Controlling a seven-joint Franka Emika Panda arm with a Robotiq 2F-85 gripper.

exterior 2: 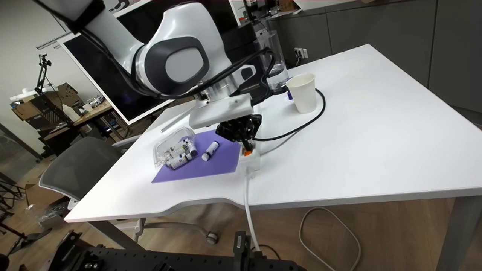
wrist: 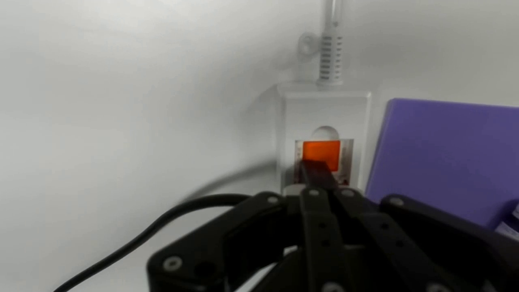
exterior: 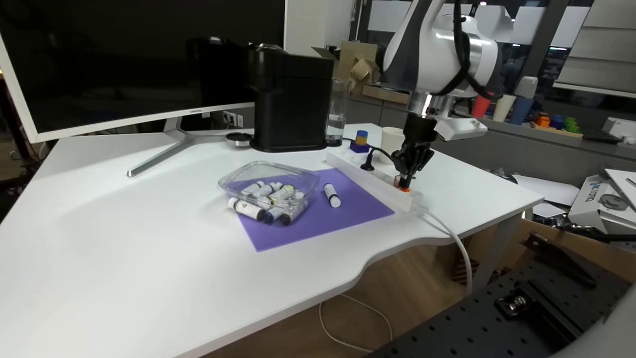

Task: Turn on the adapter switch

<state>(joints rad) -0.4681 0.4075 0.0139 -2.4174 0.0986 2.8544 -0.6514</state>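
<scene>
The adapter, a long white power strip, lies on the white table; it shows in both exterior views (exterior: 367,181) (exterior 2: 251,165) and at close range in the wrist view (wrist: 324,110). The switch, a red-orange rocker, sits at the strip's cable end and shows in the wrist view (wrist: 321,149) and in both exterior views (exterior: 404,189) (exterior 2: 247,153). My gripper (wrist: 319,172) is shut and empty, pointing down. Its dark fingertips are right at the switch and hide its lower left part. Whether they press on it, and whether the switch is lit, I cannot tell.
A black plug (exterior: 367,165) with a black cable (exterior 2: 297,133) is in the strip. A white cup (exterior 2: 303,93) stands near it. A purple mat (exterior: 318,226) beside the strip bears a white tube (exterior: 332,195) and a clear box (exterior: 258,166) of several tubes.
</scene>
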